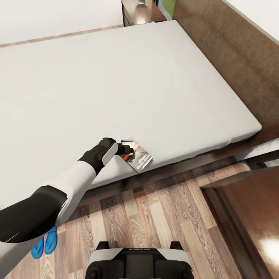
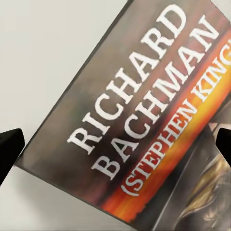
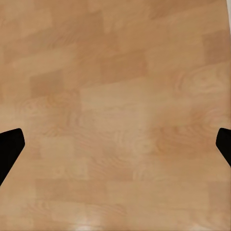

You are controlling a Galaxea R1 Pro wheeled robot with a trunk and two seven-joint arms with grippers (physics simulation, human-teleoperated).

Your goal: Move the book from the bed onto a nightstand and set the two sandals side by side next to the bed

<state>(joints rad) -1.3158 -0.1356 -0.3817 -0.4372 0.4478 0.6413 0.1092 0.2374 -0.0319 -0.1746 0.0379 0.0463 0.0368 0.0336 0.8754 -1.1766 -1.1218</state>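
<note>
A: Where does the book (image 1: 138, 158) lie, and why there?

B: On the bed (image 1: 116, 85), at the mattress edge nearest the robot, about six o'clock on its surface, one corner just over the rim; that puts it within the left arm's reach, and I judge the left gripper (image 1: 130, 148) is placed over it for a grasp.

A: Is it gripping?

B: No; in the left wrist view the fingertips (image 2: 9, 147) sit far apart at the picture's sides with the cover (image 2: 144, 120) between them, so the jaws are spread, not pinching; whether they touch the book I cannot tell.

A: And the right gripper (image 3: 115, 151)?

B: Spread too, with wood floor (image 3: 115, 96) beneath it and nothing between the tips.

A: The other things?

B: The sandals (image 1: 44, 243) lie on the floor at about seven o'clock, partly hidden behind the left arm; a nightstand (image 1: 141, 13) shows at twelve o'clock, cut off by the frame, with a small blurred object on top; the book's cover picture is cropped and hard to read.
</note>
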